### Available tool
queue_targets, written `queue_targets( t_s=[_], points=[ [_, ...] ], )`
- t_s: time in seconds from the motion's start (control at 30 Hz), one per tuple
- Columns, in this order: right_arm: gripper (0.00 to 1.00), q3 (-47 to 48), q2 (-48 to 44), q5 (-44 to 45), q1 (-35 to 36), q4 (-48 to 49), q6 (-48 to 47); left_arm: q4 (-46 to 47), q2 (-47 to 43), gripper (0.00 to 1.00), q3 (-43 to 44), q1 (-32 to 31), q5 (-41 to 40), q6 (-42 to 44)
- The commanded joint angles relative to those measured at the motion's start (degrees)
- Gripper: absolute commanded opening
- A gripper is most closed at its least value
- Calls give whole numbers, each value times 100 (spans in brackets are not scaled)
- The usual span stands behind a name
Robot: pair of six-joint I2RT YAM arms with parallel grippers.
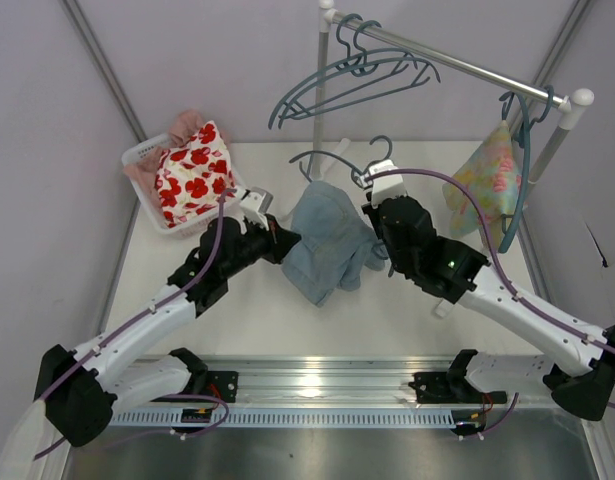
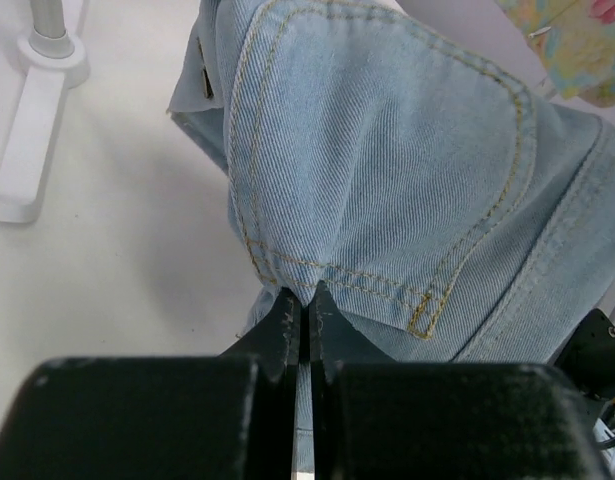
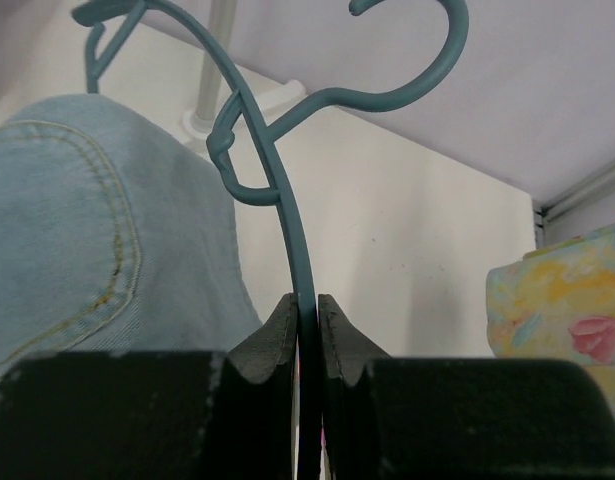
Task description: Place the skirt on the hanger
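Observation:
The light blue denim skirt (image 1: pixel 330 240) hangs bunched between my two arms above the table's middle. My left gripper (image 1: pixel 284 240) is shut on its left edge; in the left wrist view the jaws (image 2: pixel 307 300) pinch a stitched seam of the skirt (image 2: pixel 387 170). My right gripper (image 1: pixel 375 212) is shut on the teal hanger (image 1: pixel 337 162), whose hook rises behind the skirt. In the right wrist view the hanger's thin arm (image 3: pixel 287 200) runs between the closed jaws (image 3: pixel 308 305), with the skirt (image 3: pixel 77 240) draped at the left.
A white basket (image 1: pixel 147 160) with a red-flowered cloth (image 1: pixel 192 175) stands at the back left. A rail (image 1: pixel 457 60) at the back carries two teal hangers (image 1: pixel 352 80) and a pastel floral garment (image 1: pixel 487 180). The rail's white foot (image 2: pixel 32 120) stands nearby.

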Motion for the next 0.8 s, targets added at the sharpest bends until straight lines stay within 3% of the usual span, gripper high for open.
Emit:
queue_targets(
  t_s=[0.0,0.07,0.1,0.13,0.17,0.3,0.5,0.6,0.77],
  points=[
    [0,220,-533,29,-140,788,211,175,216,0,95,-27,50,-56],
    [0,193,-638,-76,-149,788,177,175,383,2,261,-27,76,-91],
    [0,124,-682,-303,-140,788,142,183,514,10,297,-27,93,-108],
    [0,80,-796,-445,-132,805,46,175,568,18,341,-27,111,-100],
    [0,44,-849,-516,-140,823,62,157,629,37,463,-27,129,-82],
    [0,-218,-1008,-656,-123,893,-139,-341,875,70,1191,-27,-3,110],
    [0,-764,-1008,-376,141,1535,-1203,-1020,788,89,2457,-27,-100,-2],
    [0,-905,-1060,-498,141,1824,-1492,-1187,989,90,3116,-27,84,-362],
    [0,-976,-1236,-754,150,2291,-1836,-899,1796,86,3698,-35,-82,-1873]
  ],
)
